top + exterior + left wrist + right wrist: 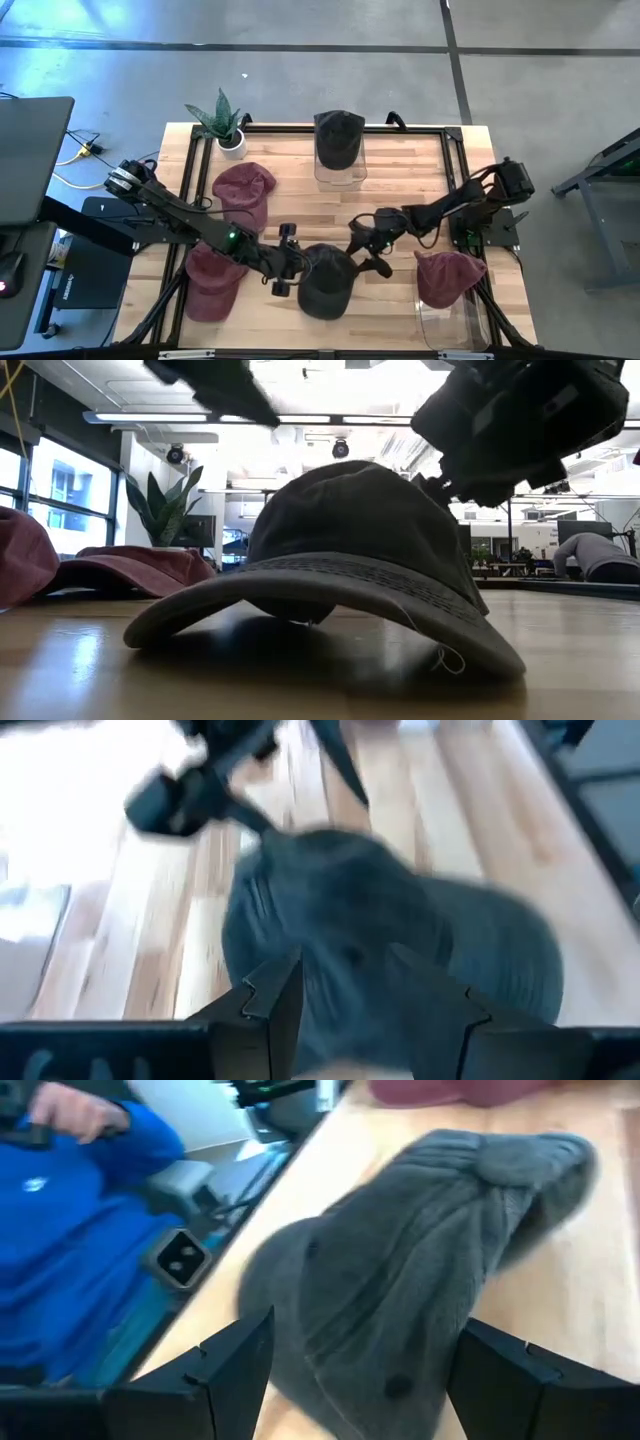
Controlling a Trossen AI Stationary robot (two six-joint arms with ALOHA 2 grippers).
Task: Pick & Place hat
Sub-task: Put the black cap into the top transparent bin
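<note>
A clear bin (340, 170) at the table's (400, 180) far edge holds a dark cap (338, 135). A second clear bin (445, 318) at the near right corner has a maroon cap (450, 275) draped over its far rim.

The grey hat (327, 280) lies on the table near the front edge, about midway across, between the two grippers. The left gripper (283, 260) is just left of it; in the left wrist view its fingers (265, 1005) stand partly apart on either side of the hat's edge, and whether they pinch the cloth cannot be told. The right gripper (372, 248) is at the hat's far right, its fingers (235, 1355) spread wide, the hat lying past them and not held.

From table height the hat sits crown up, its brim (330, 600) pointing at the front edge and arching above the wood; its long axis runs front to back.

Two more maroon caps (243, 193) (210, 280) lie on the left half of the table, and a potted plant (225, 125) stands at the far left corner
</note>
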